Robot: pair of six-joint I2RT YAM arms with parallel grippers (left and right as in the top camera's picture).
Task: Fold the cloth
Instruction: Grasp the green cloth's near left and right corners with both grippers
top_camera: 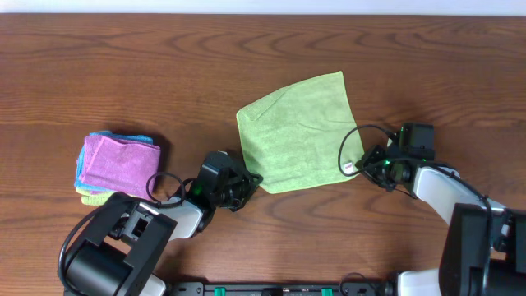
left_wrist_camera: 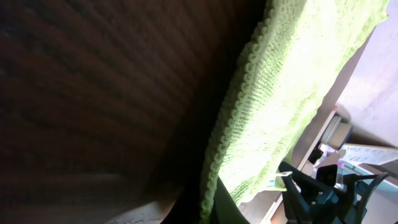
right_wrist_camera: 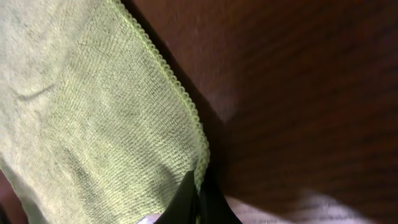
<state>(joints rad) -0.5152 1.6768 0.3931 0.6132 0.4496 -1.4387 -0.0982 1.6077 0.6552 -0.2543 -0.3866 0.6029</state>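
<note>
Between both end effectors [top_camera: 255, 181] [top_camera: 356, 167], the cloth [top_camera: 300, 131]

One lime-green cloth [top_camera: 300, 131], one pile of folded cloths [top_camera: 119, 163] showing three colours, two grippers, the left gripper [top_camera: 251, 182] and right gripper [top_camera: 362, 164], one table [top_camera: 123, 66].

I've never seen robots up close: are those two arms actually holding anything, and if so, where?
Yes, the green cloth. The left gripper appears to pinch its near left corner, and the right gripper pinches its near right corner.
</note>
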